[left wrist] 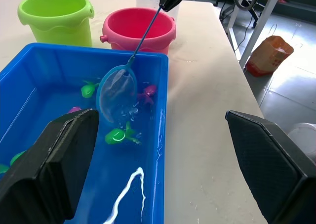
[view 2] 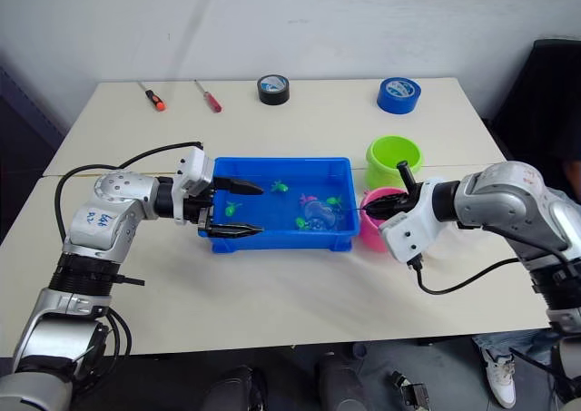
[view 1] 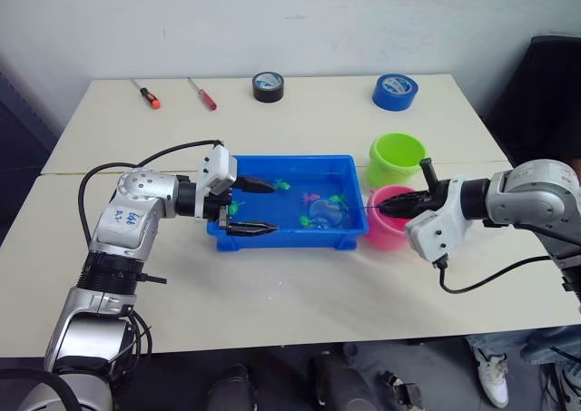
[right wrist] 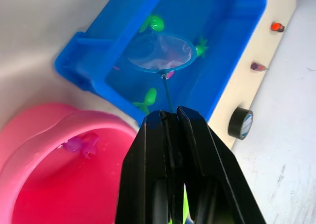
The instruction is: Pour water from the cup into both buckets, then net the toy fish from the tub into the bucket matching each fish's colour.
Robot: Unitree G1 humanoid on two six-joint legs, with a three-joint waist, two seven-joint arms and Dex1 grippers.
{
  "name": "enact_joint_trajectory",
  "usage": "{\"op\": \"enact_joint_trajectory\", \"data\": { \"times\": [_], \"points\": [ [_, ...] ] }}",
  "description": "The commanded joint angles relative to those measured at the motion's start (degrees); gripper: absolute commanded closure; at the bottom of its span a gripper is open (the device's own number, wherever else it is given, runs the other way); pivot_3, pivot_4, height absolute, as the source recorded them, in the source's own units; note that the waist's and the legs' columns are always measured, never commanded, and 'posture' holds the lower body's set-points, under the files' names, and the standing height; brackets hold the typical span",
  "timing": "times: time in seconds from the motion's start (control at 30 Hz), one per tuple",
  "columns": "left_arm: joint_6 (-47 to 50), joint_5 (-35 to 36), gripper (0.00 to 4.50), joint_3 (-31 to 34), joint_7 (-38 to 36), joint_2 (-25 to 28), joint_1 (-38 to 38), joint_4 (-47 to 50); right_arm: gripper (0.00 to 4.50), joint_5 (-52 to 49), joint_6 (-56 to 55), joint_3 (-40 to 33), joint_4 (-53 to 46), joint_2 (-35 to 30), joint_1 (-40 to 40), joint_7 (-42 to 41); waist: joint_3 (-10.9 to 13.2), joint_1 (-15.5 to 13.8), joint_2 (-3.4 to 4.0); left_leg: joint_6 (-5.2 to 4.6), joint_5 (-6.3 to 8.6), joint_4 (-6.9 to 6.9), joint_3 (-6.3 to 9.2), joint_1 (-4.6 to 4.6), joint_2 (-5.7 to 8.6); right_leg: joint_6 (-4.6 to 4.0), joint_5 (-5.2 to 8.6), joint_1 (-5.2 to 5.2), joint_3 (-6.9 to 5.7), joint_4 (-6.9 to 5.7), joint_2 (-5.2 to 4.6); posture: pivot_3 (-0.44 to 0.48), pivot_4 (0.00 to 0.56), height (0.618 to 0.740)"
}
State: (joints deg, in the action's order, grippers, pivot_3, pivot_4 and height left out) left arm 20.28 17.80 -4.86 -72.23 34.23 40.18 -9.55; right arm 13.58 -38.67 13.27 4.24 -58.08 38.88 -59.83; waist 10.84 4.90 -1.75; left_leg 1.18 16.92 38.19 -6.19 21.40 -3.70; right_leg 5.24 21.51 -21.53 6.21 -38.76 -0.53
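Right gripper [right wrist: 170,117] is clamped on the net [left wrist: 117,94] handle, hoop in the tub [view 1: 272,239] at centre frame. Left gripper [view 1: 254,208] is spread wide, straddling the tub's front wall.

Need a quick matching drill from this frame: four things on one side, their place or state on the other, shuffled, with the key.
Things:
1. net
2. pink bucket
3. left gripper
4. black tape roll

Places or states:
A. at the far edge of the table, beside the screwdrivers
B. open, its fingers either side of the tub's front wall
C. hoop down in the tub's water, handle clamped in the right gripper
D. beside the tub's right end, a pink fish lying inside

Pairs: 1-C, 2-D, 3-B, 4-A
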Motion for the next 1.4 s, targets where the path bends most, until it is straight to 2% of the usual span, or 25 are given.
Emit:
{"op": "enact_joint_trajectory", "data": {
  "times": [0.03,0.27,0.43,0.8,1.17,1.27,1.4],
  "points": [
    [-0.13,1.19,0.02,0.58,-0.28,0.39,-0.01,1.96,4.50,1.09,-0.95,-1.98,2.01,-1.48,3.56,0.95,0.00,-0.01,0.00,0.00,0.00,0.00,0.00,0.00,0.00,0.00,0.00,0.00,0.00,0.00,0.00,0.000,0.150,0.740],
    [-1.60,0.18,0.02,-0.22,-0.95,1.04,-1.23,2.31,4.50,0.23,-2.66,-1.05,2.27,-3.99,2.10,-0.58,0.00,-0.02,0.00,0.00,0.00,-0.03,0.01,0.00,0.00,-0.04,0.02,0.00,-0.01,0.02,-0.01,0.000,0.150,0.740],
    [-1.29,0.61,0.02,-0.35,-1.04,0.91,-0.89,2.50,4.50,0.34,-2.16,-0.60,0.62,-3.56,0.27,-1.38,0.00,0.07,0.00,0.00,0.00,-0.01,0.00,0.00,0.00,-0.04,0.02,0.00,0.01,0.00,0.00,0.000,0.150,0.740],
    [-1.07,0.88,0.02,-0.18,-1.63,1.08,-0.52,2.52,4.50,-1.54,7.25,-1.83,-3.71,-0.06,-2.14,-0.89,0.00,0.06,0.00,0.02,-0.01,-0.02,0.00,-0.04,-0.01,-0.04,0.02,0.02,0.01,-0.03,0.01,0.000,0.150,0.740],
    [-0.83,0.97,0.02,0.00,-1.37,1.28,-0.97,2.87,4.50,-2.21,9.35,-1.68,-4.40,-2.61,-3.64,-3.41,0.00,-0.10,0.00,0.02,-0.01,-0.02,0.00,-0.04,0.00,-0.04,0.03,0.03,-0.01,-0.02,0.00,0.000,0.150,0.740],
    [-0.88,0.92,0.02,0.03,-1.26,1.25,-0.93,2.81,4.50,-5.39,13.79,-2.03,-6.91,-1.98,-5.33,-5.09,0.00,-0.06,0.00,0.02,-0.01,-0.02,0.00,-0.04,0.00,-0.05,0.03,0.03,0.00,-0.02,0.01,0.000,0.150,0.740],
    [-0.98,0.82,0.02,0.09,-1.16,1.25,-0.61,2.54,4.50,-11.54,26.42,-3.71,-10.46,-0.09,-8.01,-5.91,0.00,-0.04,0.00,0.03,-0.02,-0.02,0.00,-0.05,-0.02,-0.05,0.03,0.03,0.01,-0.03,0.03,0.000,0.150,0.740]
  ]
}}
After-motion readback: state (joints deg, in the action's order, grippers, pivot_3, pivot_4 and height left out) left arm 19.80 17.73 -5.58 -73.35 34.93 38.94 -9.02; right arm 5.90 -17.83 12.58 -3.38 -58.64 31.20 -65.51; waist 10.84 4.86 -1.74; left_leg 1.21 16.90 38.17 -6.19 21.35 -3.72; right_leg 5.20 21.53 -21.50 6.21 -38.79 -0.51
